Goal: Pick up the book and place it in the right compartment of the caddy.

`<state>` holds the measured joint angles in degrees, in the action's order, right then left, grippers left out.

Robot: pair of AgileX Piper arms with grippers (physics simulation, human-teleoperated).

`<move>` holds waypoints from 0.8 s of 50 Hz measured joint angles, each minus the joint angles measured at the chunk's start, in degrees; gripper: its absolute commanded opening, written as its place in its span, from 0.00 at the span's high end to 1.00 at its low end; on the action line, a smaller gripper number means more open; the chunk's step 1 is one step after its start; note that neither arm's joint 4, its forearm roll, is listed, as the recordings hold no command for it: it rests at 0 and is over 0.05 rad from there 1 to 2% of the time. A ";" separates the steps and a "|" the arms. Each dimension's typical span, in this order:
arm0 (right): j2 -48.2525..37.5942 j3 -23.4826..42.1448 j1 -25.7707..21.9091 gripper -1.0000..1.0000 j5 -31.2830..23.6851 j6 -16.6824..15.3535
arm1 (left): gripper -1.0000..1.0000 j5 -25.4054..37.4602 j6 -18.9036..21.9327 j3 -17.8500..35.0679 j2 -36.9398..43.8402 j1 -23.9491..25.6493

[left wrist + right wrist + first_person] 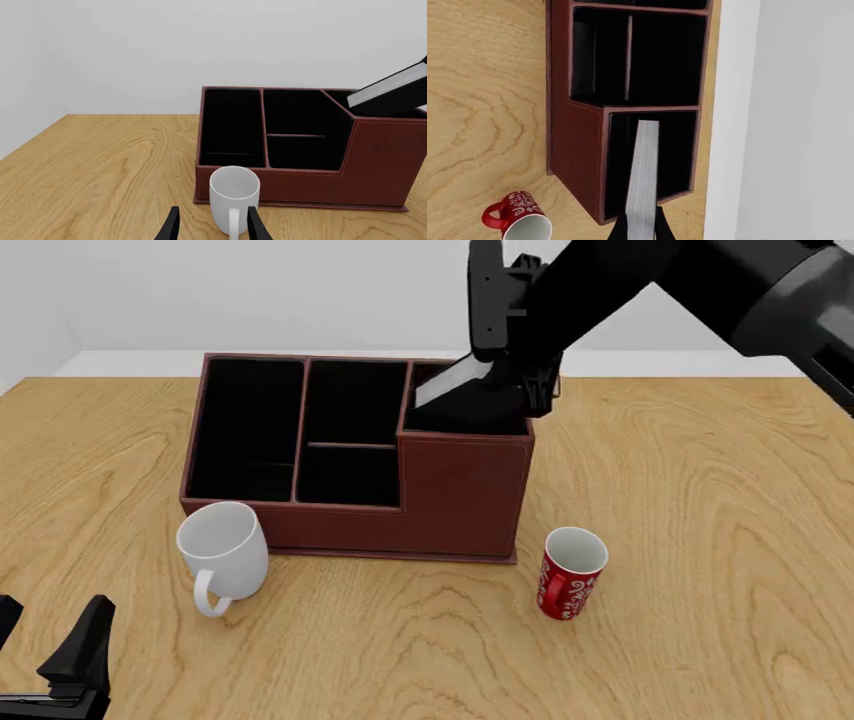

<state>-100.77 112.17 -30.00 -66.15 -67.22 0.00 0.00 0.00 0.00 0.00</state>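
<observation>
book (643,170) grasped in my right jaws (639,225), tilted over the caddy's (454,490) right compartment (677,150); lowering and release remain; left jaws (212,227) released

My right end effector (641,227) and the tilted book (449,383) it grips fill the mouth of the right compartment (677,150) of the caddy (454,495). The caddy's other three compartments stand open from above. A white mug (224,545) stands close against the caddy's front wall at lower left; a red mug (571,573) stands just off its front right corner. Bare bench (721,500) spreads across the frame's right.
</observation>
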 measured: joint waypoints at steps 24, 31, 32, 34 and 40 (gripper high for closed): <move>-4.09 5.20 0.43 1.00 -1.82 -0.56 | 0.00 0.00 0.00 0.00 0.00 0.00; -5.13 6.28 0.22 1.00 -2.08 -0.65 | 0.00 0.00 0.00 0.00 0.00 0.00; -5.30 6.46 0.18 1.00 -2.14 -0.68 | 0.00 0.00 0.00 0.00 0.00 0.00; -5.65 6.88 0.13 1.00 -2.27 -0.71 | 0.00 0.00 0.00 0.00 0.00 0.00; -6.69 8.13 0.02 1.00 -2.63 -0.77 | 0.00 0.00 0.00 0.00 0.00 0.00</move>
<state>-107.46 120.29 -29.98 -68.78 -67.99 0.00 0.00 0.00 0.00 0.00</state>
